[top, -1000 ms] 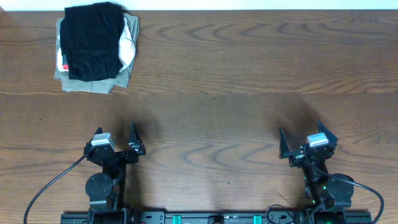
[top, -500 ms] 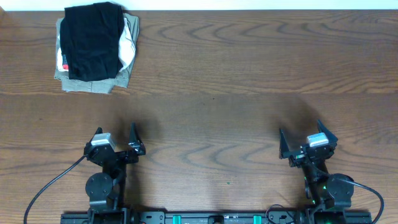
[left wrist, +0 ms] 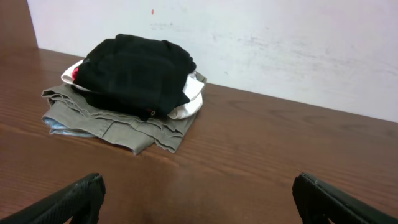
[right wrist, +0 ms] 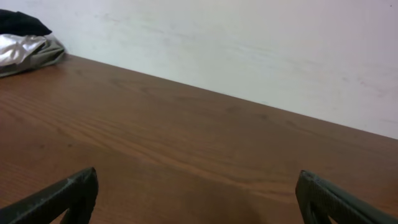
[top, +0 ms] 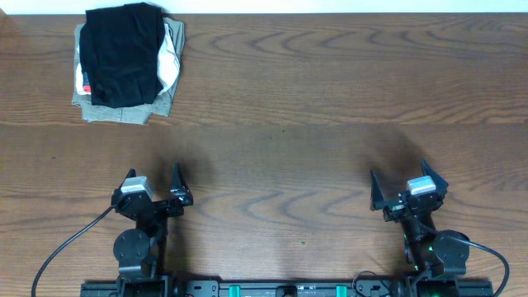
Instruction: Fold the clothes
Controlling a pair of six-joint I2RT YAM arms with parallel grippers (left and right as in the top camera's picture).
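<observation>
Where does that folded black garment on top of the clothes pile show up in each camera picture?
Overhead: folded black cloth garment at upper left, topping the pile.
Left wrist: the garment sits upper left, large.
Right wrist: only a black sliver at the top-left edge.
Shared landmark: the olive fabric garment beneath it.

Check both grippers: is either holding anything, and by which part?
Nothing is held. The left gripper and right gripper both stand open and empty, well apart from the folded black garment atop the pile at the far left corner.
</observation>
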